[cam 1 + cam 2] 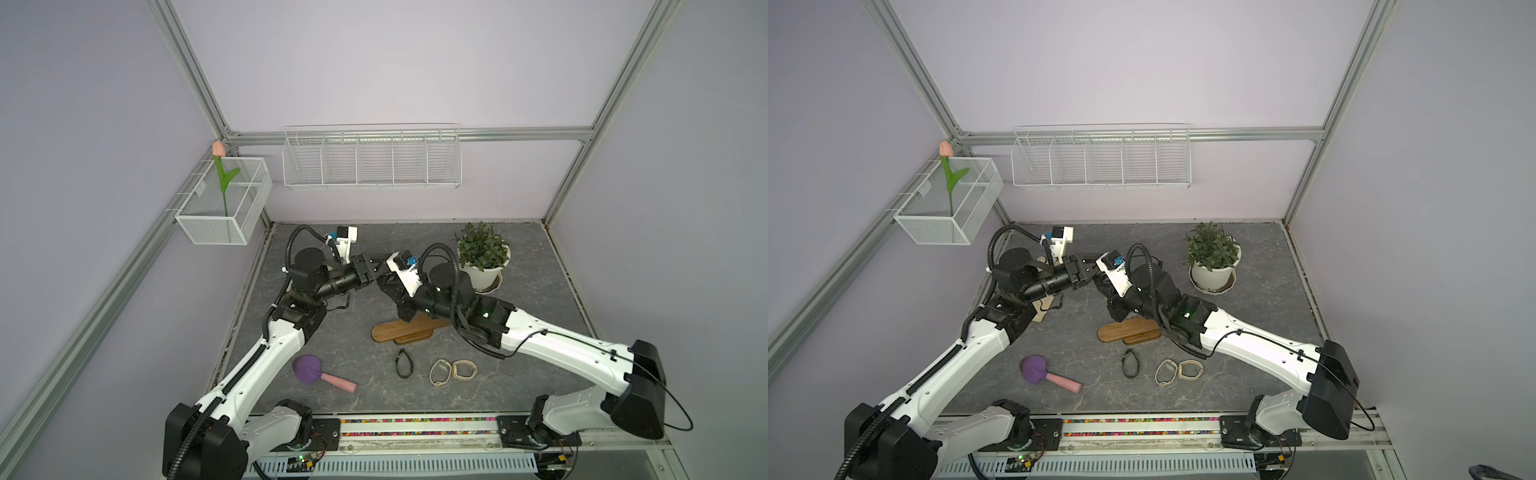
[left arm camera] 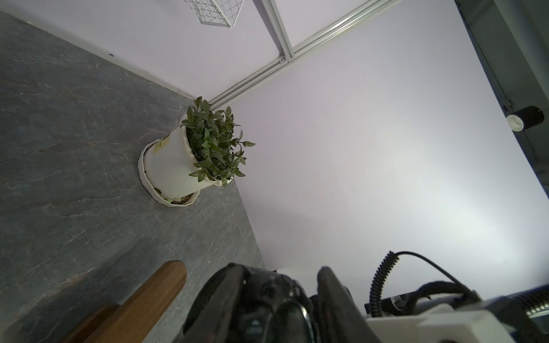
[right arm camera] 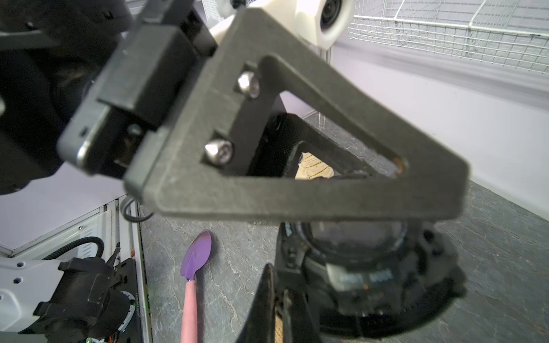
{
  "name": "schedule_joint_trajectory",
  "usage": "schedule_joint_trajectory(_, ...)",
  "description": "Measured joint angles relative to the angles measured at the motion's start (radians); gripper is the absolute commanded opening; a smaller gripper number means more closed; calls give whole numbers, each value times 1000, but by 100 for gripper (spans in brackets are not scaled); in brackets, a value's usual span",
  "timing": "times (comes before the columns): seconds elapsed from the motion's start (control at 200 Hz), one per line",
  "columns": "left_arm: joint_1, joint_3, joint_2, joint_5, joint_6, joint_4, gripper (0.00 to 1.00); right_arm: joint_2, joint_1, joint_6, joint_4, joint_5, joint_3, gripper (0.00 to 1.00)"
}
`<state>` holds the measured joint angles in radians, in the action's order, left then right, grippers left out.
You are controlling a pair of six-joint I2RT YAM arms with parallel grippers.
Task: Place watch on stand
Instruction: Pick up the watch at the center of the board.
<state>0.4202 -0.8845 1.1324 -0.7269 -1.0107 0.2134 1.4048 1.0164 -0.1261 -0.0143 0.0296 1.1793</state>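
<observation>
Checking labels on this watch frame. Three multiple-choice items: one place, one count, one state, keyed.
1. The potted plant stands on the table at: A. back, right arm's side B. front, left arm's side C. front, middle
2. Loose bands lying in front of the stand: A. one B. three C. five
3. The black watch is: A. held clear of the table B. lying on the table C. hung on the stand
Key: 1 A, its pot is near the back wall. 2 B, one black band, two beige bands. 3 A, the left wrist view shows it between the left gripper's fingers.
</observation>
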Motion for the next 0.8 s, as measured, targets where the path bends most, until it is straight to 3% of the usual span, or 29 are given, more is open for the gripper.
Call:
schedule_joint_trajectory(0.205, 0, -8, 0, 12, -11, 5, 15, 0, 0, 1, -5, 8, 0, 9)
schedule_joint_trajectory(0.31, 4, -15, 0, 11, -10, 7, 8, 0, 0, 3, -9, 8, 1, 29)
schedule_joint_trajectory(0.5, 15, -33, 3, -3, -10, 18, 0, 0, 0, 6, -17, 8, 1, 47)
schedule_joint_trajectory(0.56, 15, -37, 10, -6, -10, 22, 0, 0, 0, 3, -24, 8, 0, 65)
schedule_joint_trajectory(0.8, 15, -56, 37, -15, -2, 18, 0, -10, -2, -3, -37, 8, -13, 77)
